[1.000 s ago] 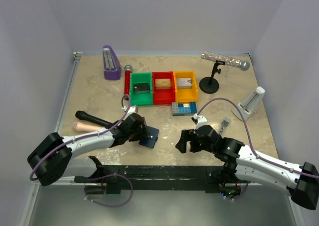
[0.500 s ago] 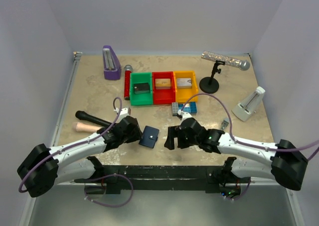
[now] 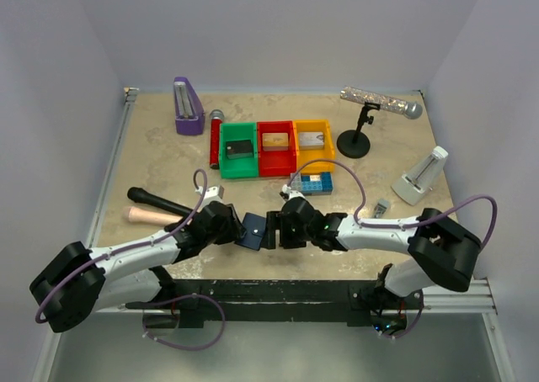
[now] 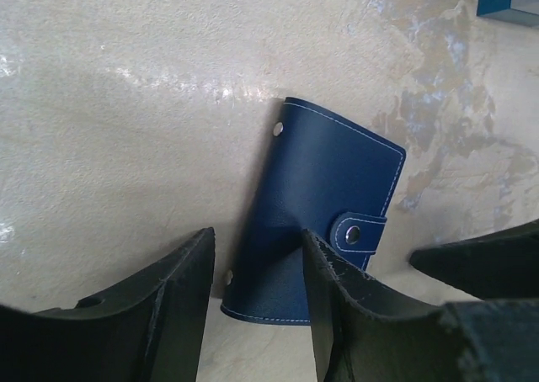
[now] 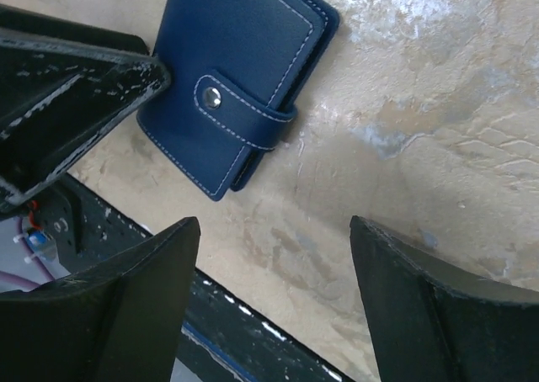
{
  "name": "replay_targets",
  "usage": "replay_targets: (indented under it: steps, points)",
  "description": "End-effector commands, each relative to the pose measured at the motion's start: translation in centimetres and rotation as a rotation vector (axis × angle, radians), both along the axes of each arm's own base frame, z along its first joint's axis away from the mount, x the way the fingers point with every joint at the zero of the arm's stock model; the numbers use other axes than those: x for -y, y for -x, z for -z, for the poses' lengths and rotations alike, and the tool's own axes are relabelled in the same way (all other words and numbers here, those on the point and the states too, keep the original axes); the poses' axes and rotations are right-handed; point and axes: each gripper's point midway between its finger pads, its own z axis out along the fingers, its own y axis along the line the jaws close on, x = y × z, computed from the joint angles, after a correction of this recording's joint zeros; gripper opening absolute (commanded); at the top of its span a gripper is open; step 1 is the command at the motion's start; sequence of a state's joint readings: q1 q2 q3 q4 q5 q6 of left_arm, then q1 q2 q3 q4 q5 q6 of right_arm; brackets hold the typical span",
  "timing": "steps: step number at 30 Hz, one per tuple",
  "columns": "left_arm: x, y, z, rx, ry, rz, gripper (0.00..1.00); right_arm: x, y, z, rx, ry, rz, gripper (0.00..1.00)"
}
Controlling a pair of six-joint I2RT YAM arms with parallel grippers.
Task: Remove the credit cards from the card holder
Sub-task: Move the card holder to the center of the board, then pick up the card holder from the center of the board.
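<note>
The card holder (image 3: 253, 230) is a navy wallet lying flat near the table's front edge, closed, with its snap tab (image 4: 357, 235) fastened. No cards show at it. My left gripper (image 3: 238, 228) is open; in the left wrist view (image 4: 257, 241) its fingers straddle the wallet's near corner (image 4: 328, 188). My right gripper (image 3: 271, 230) is open wide just right of the wallet (image 5: 240, 62), empty (image 5: 274, 224). A black card (image 3: 240, 149), a gold-tan card (image 3: 274, 140) and a grey card (image 3: 313, 138) lie in three bins.
Green (image 3: 224, 165), red (image 3: 274, 169) and orange (image 3: 329, 155) bins stand mid-table, a blue studded plate (image 3: 312, 183) before them. A purple metronome (image 3: 188, 106), microphone stand (image 3: 354, 142), white metronome (image 3: 421, 176) and black-handled tool (image 3: 156, 201) lie around. A black rail (image 3: 278, 291) runs along the near edge.
My right gripper has swung left across the table up to the wallet's right side. My left gripper drew back off the wallet, then came back to its left edge.
</note>
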State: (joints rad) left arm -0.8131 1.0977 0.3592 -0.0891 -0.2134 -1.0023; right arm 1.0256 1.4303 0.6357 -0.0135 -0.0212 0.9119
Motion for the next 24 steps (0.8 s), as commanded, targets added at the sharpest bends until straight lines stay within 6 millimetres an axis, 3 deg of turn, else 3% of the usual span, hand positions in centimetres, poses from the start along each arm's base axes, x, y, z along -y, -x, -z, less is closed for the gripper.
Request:
replay_targets:
  steps: [1,12,24]
  points:
    - [0.4,1.4,1.4,-0.031,0.026,0.061,0.5,-2.4,-1.1,-1.3,-0.012,-0.071,0.037,0.74]
    - [1.6,2.9,1.1,0.013,0.154,0.137,0.25,-4.0,-0.9,-0.7,-0.08,-0.132,0.066,0.6]
    - [1.1,3.4,1.9,0.006,0.153,0.124,0.19,-4.2,-0.3,-0.1,-0.112,-0.191,0.07,0.47]
